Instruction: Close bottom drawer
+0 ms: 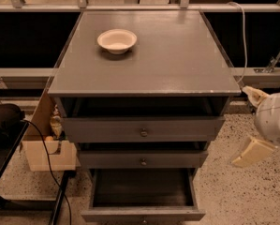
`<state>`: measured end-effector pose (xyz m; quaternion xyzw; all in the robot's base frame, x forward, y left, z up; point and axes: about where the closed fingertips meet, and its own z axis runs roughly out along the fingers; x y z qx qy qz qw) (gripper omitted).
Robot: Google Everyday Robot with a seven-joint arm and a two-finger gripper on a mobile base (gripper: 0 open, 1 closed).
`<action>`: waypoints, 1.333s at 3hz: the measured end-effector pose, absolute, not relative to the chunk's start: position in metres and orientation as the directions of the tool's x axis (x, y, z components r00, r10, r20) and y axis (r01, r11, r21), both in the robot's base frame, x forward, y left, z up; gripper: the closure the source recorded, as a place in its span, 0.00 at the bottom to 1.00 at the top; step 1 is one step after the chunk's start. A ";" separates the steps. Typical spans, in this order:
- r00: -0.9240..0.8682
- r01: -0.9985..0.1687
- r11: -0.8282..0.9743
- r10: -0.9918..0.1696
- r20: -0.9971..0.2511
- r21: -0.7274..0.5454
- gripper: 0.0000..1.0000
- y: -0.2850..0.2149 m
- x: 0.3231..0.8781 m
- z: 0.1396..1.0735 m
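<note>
The grey cabinet (144,55) has three drawers. The bottom drawer (143,214) is pulled far out; its dark inside shows from above and its flat front lies at the lower edge of the camera view, knob barely showing. The middle drawer (143,159) and top drawer (142,129) are each pulled out a little. My gripper (241,125) is at the right edge, beside the cabinet's right side at the height of the upper drawers. Its two cream fingers (251,153) are spread apart and hold nothing. It touches no drawer.
A cream bowl (117,40) stands on the cabinet top at the back left. A cardboard box (46,150) with a black cable sits on the floor at the left. A black stand (3,125) is at the far left. Speckled floor lies to the right.
</note>
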<state>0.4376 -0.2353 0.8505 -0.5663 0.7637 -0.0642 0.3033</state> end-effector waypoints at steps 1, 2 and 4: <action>-0.158 -0.807 0.351 -0.903 -0.399 -0.475 0.00 -0.240 0.433 0.826; -0.163 -0.775 0.407 -0.867 -0.470 -0.482 0.00 -0.249 0.426 0.781; -0.011 -0.635 0.598 -0.640 -0.769 -0.489 0.00 -0.259 0.467 0.797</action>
